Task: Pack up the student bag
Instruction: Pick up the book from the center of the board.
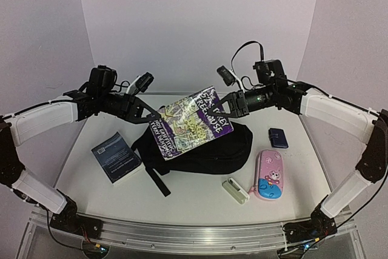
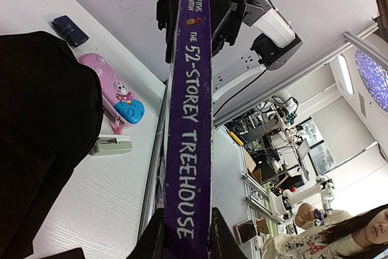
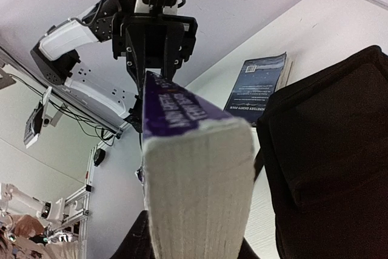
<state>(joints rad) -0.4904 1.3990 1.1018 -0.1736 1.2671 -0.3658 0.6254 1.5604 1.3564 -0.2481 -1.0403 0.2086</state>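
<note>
Left gripper (image 1: pixel 151 114) jaws closed on the left end of the purple book (image 1: pixel 191 121), right gripper (image 1: pixel 227 102) jaws closed on its right end. Book is off the table, tilted, at frame centre. Student bag (image 1: pixel 218 150) lies flat right under it. Dark blue book (image 1: pixel 116 157) at lower left, pink pencil case (image 1: pixel 270 175) at lower right.

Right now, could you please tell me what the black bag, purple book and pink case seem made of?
Student bag: soft matte black fabric; it slumps and creases. Purple book: paper pages, visible as a pale block from the right wrist, under a printed card cover. Pink case: likely smooth plastic or coated fabric, faintly shiny.
</note>
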